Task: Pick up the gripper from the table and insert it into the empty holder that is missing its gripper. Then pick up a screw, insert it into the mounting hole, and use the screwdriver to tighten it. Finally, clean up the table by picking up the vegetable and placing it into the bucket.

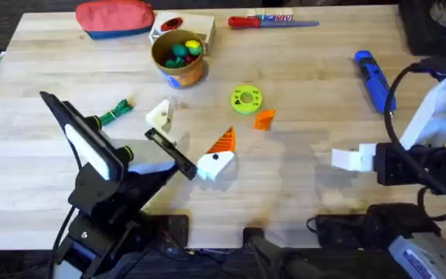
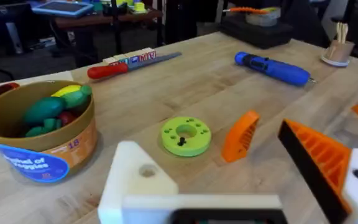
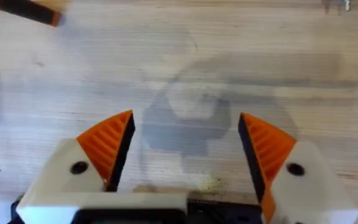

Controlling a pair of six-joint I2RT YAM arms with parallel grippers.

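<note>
The gripper (image 1: pixel 264 118), a small orange ribbed wedge, lies loose near the middle of the worktop (image 1: pixel 324 93), just beside the green disc (image 1: pixel 245 99) and a little beyond the left gripper (image 1: pixel 188 143). That gripper's fingers stand apart: one carries an orange pad (image 2: pixel 316 155), while the other is the holder (image 2: pixel 135 180), plain white with a small dark hole, and nothing sits between them. The right gripper (image 3: pixel 185 149) hangs over bare wood toward the right front edge, its two orange-padded fingers (image 3: pixel 110 146) spread wide and holding nothing. The bucket (image 1: pixel 179 58) stands near the far edge, left of centre, and holds green, yellow and red toy foods. The vegetable (image 1: pixel 114 113) lies toward the left edge, apparently touching nothing. The screwdriver (image 1: pixel 372 77) rests near the right edge, well apart from both grippers. A thin red-handled file (image 1: pixel 269 22) lies along the far edge.
</note>
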